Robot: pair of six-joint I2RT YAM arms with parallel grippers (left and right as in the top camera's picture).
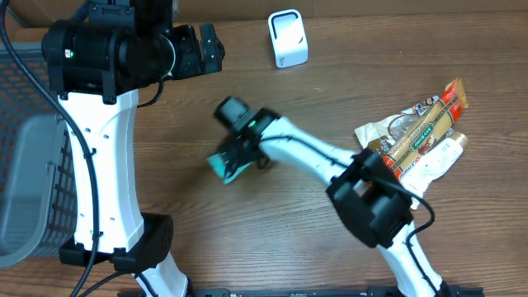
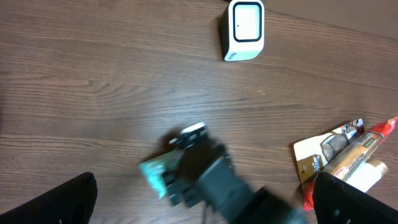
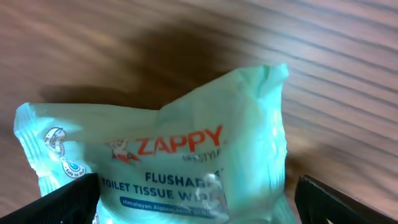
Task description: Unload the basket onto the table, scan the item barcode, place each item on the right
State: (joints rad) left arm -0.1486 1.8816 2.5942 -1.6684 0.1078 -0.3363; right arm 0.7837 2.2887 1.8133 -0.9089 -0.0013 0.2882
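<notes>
Wooden table; grey basket at nine o'clock; snack packets at three. At eleven, left gripper, fingers spread, empty. Near centre, right gripper, fingers spread astride teal wipes pack lying on table. White scanner at one.

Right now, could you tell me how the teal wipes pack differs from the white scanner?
The wipes pack is a soft, crinkled teal pouch; the scanner is a rigid white box. The wipes pack lies flat mid-table; the scanner stands near the far edge. The wipes pack sits between the jaws of the open right gripper; nothing touches the scanner. Both rest on the wooden table.
</notes>
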